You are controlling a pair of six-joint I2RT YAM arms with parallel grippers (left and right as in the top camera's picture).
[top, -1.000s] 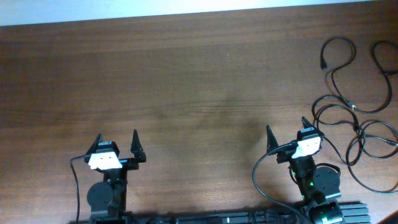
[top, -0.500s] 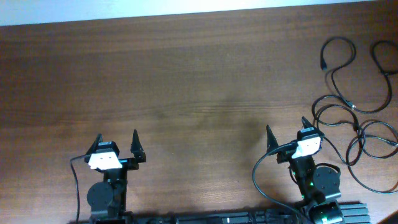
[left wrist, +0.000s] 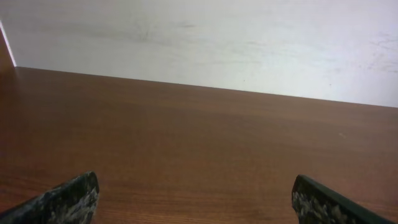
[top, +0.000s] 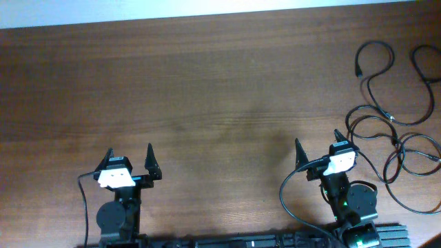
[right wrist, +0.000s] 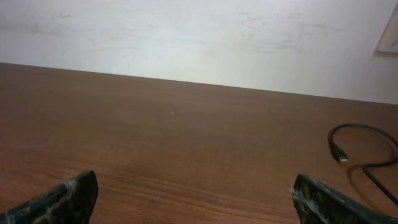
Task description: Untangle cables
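- Black thin cables: several cords in loose, overlapping loops at the far right of the brown wooden table, with small plug ends showing. The outermost loops run off the right edge of the overhead view.
- Position relative to the arms: the nearest loops lie just beside the right gripper, on its right side. The left gripper sits well apart from them, at the near left of the table.
- Right gripper: jaws spread wide, gripping nothing, with bare wood between the fingertips.
- Left gripper: jaws equally wide, gripping nothing.
- Right wrist view: catches only one curve of cable and its plug end at the right margin, lying flat on the wood beyond the right-hand finger.
- Left wrist view: shows only its two dark fingertips, wood grain, and a pale wall behind the table's far edge.
- Overhead view alone: shows the full spread of loops, both arm bases at the near edge, and the thicker arm wire curving beside the right arm.
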